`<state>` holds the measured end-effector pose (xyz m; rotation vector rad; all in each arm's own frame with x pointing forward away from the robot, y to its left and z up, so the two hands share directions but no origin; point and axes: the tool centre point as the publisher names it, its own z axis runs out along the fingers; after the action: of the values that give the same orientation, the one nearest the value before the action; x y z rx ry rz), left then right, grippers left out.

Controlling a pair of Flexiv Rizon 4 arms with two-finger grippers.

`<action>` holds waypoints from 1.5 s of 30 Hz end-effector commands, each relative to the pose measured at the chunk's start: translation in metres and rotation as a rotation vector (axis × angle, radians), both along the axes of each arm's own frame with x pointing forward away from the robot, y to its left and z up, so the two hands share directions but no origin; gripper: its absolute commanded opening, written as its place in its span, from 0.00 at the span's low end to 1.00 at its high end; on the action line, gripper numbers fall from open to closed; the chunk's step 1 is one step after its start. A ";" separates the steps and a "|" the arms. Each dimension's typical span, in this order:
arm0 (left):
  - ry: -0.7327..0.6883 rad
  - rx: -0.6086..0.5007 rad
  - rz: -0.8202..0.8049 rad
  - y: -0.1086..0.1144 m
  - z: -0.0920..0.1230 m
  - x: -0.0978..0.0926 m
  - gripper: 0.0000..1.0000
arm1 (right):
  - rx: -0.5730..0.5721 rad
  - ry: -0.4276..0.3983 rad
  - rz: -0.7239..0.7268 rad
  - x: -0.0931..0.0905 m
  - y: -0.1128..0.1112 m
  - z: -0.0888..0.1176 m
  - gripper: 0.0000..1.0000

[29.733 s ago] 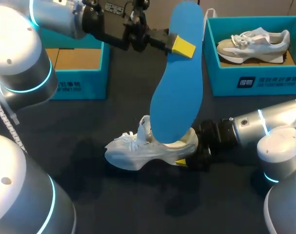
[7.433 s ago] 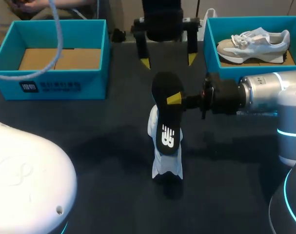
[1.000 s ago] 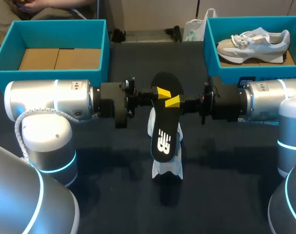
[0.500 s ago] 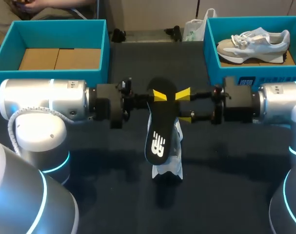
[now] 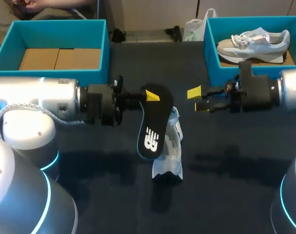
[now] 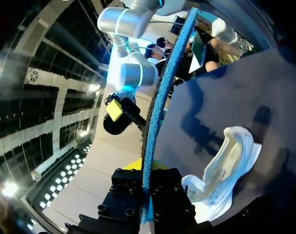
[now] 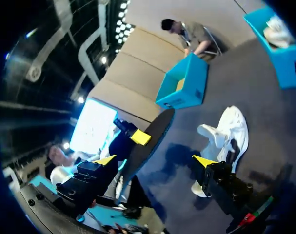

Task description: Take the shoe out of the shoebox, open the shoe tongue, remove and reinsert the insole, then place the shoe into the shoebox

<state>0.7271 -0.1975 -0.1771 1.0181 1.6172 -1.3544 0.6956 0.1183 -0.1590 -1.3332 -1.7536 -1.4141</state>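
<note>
Right gripper (image 5: 198,99) has let go and drawn back rightward, fingers apart; left gripper (image 5: 148,96) alone clamps the insole (image 5: 150,129) above the shoe (image 5: 168,163) at mid-table. Reinsertion and boxing remain.

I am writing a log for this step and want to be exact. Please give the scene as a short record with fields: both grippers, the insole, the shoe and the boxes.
left gripper: shut on the insole's upper end
insole: black, out of the shoe, held in the air over it
right gripper: open, holds nothing, apart from the insole
white shoe: on the table, under the insole
left shoebox: no shoe inside
right shoebox: holds a second shoe
</note>
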 end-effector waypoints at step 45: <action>0.507 -0.006 -0.118 0.016 0.025 -0.040 0.00 | -0.350 -0.595 0.362 0.003 -0.040 0.006 1.00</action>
<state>0.6903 -0.1835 -0.1536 0.8267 1.9152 -1.7946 0.6951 0.0756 -0.1525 -0.7085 -2.5696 -1.4323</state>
